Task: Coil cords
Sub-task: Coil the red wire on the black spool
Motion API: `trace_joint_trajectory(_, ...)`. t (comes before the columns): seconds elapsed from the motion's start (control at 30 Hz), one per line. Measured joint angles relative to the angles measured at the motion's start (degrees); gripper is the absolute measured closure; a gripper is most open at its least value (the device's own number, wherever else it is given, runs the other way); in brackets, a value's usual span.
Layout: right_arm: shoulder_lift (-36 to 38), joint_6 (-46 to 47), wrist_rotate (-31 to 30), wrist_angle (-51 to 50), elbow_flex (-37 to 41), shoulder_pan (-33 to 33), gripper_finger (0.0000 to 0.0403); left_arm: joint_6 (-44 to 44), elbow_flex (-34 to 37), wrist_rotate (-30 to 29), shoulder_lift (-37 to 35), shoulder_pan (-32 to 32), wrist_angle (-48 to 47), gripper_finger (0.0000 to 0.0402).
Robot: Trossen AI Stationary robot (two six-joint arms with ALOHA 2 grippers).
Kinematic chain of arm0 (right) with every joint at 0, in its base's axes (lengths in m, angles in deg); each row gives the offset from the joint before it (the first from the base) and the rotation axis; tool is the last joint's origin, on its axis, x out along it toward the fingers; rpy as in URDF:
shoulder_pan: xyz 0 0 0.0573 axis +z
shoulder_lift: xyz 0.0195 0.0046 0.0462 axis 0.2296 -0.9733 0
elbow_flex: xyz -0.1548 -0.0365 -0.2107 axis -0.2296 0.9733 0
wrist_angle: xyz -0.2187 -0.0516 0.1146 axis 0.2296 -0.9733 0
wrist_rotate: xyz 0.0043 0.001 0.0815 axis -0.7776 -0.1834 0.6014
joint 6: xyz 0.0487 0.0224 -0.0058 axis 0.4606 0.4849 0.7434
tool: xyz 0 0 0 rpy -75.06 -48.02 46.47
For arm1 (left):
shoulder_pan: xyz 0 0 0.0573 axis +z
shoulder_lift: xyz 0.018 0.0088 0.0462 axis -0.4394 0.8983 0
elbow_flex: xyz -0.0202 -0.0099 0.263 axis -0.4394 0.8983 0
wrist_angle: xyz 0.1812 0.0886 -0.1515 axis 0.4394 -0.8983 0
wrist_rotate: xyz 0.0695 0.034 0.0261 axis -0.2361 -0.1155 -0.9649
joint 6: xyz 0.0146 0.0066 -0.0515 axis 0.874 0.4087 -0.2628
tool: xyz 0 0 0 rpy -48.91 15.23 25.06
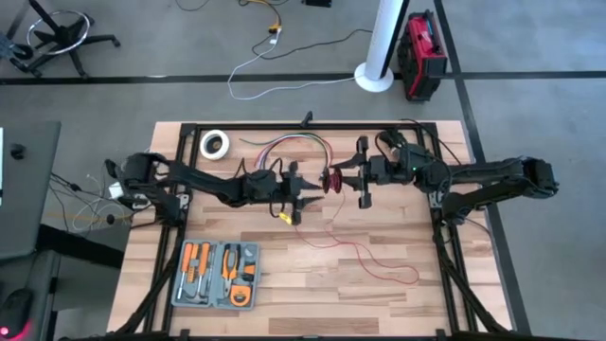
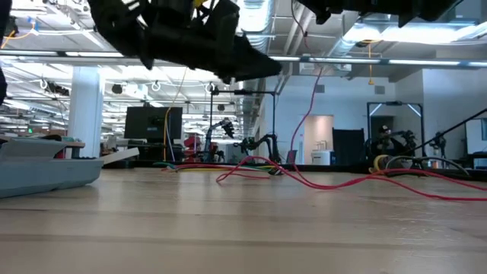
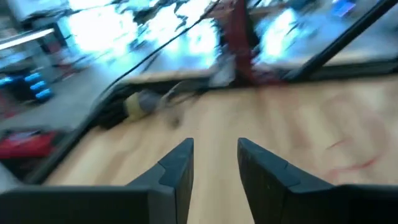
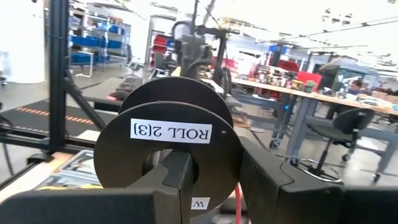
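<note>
The cords are one thin red wire (image 1: 360, 254) lying in loose loops on the wooden table (image 1: 284, 303). One strand (image 2: 308, 106) rises from the tabletop toward a black spool (image 1: 333, 180) labelled "ROLL 2(3)" (image 4: 171, 132), held above the table's middle by my right gripper (image 1: 347, 180). Red windings show on the spool's core. My left gripper (image 1: 305, 196) hovers open just left of the spool, above the table, with nothing between its fingers (image 3: 180, 168). My right gripper holds the spool level from the table's right side, clear of the table. One finger (image 4: 177, 177) sits at the hub hole of the near flange (image 4: 134, 162); the other (image 4: 267, 180) stands outside the flange rim. The red wire (image 4: 238, 200) hangs down between them.
A grey tool case (image 1: 218, 275) with orange-handled tools lies near the front left. A roll of white tape (image 1: 215, 144) and a bundle of coloured wires (image 1: 295, 145) sit at the far edge. A black frame (image 1: 445, 237) borders the table.
</note>
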Motion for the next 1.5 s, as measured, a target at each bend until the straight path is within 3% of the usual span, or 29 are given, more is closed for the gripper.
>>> trace_joint_trajectory(0.13,-0.02,0.53,-0.1,0.06,0.0,-1.12,0.0295,-4.44,-0.26,5.78,6.34,0.03,12.45,0.0288)
trace_joint_trajectory(0.27,-0.02,0.55,-0.1,0.03,0.0,-1.22,0.0295,-8.14,-2.07,7.2,12.01,0.33,19.49,0.0288)
trace_joint_trajectory(0.4,-0.02,0.76,-0.1,0.13,0.0,-0.73,0.0295,-11.84,-5.66,10.12,16.36,1.07,19.79,0.0288)
trace_joint_trajectory(0.6,-0.02,0.84,-0.1,-0.01,0.0,-0.68,0.0295,-16.46,-12.08,20.63,21.53,1.96,19.39,0.0288)
trace_joint_trajectory(0.7,-0.02,0.94,-0.09,-0.18,0.0,-0.68,0.0295,-17.18,-14.15,22.58,22.68,2.06,18.67,0.0288)
trace_joint_trajectory(0.87,-0.04,0.93,-0.09,-0.63,0.0,-0.67,0.0295,-16.95,-15.97,22.46,22.81,2.33,13.56,0.0307)
trace_joint_trajectory(1.07,-0.04,0.92,-0.08,-0.72,0.0,-0.7,0.0295,-16.92,-16.04,22.28,22.81,2.52,11.96,0.0392)
trace_joint_trajectory(1.27,-0.04,0.87,-0.1,-1.54,0.0,-1.8,0.0295,-15.5,-16.02,22.01,21.53,2.07,4.56,0.04)
trace_joint_trajectory(1.5,-0.04,1.23,-0.1,-3.5,0.0,-3.8,0.0295,-8.64,-16.02,16.26,15.62,-0.6,-9.95,0.0401)
